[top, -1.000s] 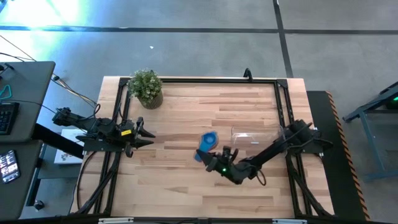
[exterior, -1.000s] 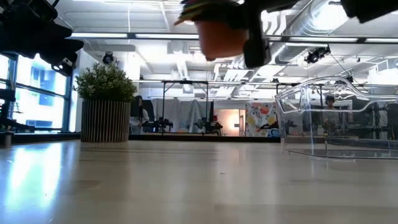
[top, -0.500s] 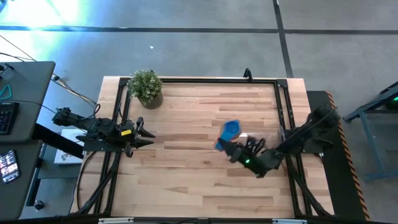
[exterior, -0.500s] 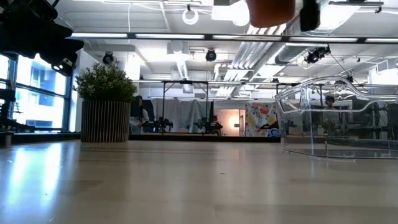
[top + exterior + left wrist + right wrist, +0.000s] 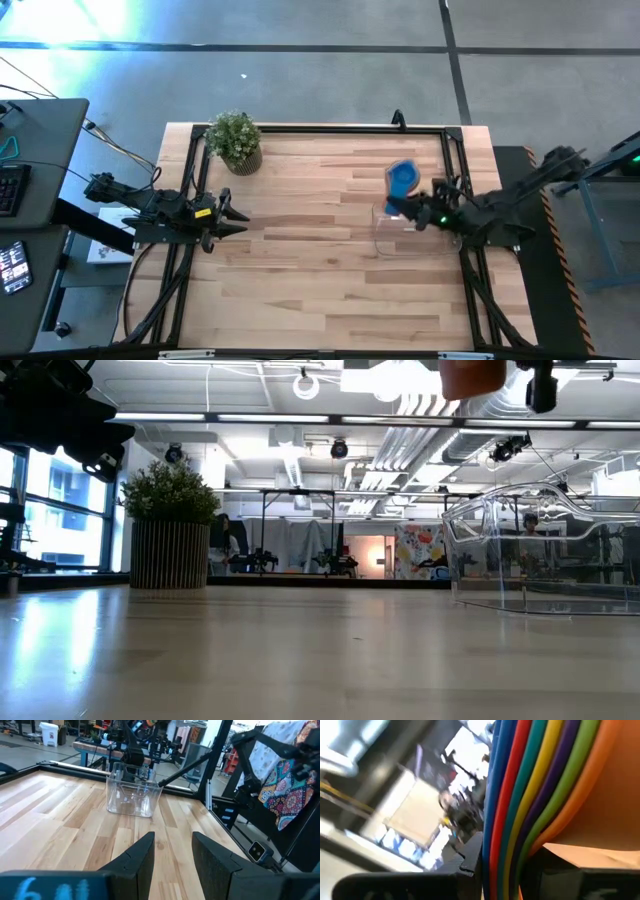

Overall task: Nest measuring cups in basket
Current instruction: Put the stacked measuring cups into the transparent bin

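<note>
The measuring cups (image 5: 402, 177), a nested stack with orange outermost, are pinched by the right gripper (image 5: 412, 208) above the basket (image 5: 392, 238).

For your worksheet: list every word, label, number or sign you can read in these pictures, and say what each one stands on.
None can be read.
Left gripper: pale marks along its body in the left wrist view, too blurred to read.
Basket and stacked measuring cups in the right gripper: no lettering shows.
</note>
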`<action>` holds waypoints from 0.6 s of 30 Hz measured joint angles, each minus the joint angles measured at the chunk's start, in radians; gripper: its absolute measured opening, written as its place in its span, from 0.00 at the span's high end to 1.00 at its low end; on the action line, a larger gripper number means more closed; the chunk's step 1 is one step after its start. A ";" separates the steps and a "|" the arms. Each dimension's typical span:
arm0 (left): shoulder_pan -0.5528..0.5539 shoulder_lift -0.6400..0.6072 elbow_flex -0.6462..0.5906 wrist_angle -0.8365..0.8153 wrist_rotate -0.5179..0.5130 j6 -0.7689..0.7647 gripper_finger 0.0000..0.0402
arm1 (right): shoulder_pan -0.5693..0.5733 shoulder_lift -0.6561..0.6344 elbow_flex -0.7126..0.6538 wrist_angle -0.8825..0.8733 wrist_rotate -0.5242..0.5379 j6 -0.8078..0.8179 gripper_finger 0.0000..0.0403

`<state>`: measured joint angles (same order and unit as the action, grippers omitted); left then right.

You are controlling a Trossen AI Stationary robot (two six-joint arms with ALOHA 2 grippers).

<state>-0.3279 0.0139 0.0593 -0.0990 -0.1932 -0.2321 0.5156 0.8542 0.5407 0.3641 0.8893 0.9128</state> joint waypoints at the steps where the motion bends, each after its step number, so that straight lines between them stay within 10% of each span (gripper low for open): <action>1: 0.000 0.000 0.000 0.000 0.000 0.000 0.70 | -0.016 -0.048 0.013 -0.110 -0.040 0.024 0.83; 9: 0.000 0.000 0.000 0.000 0.000 0.000 0.70 | -0.204 -0.284 0.175 -0.802 -0.452 0.126 0.83; 18: 0.000 0.000 0.000 0.000 0.000 0.000 0.70 | -0.443 -0.352 0.206 -1.066 -0.954 0.098 0.83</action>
<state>-0.3277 0.0139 0.0593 -0.0990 -0.1932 -0.2321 0.0730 0.5026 0.7468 -0.7023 -0.0642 1.0108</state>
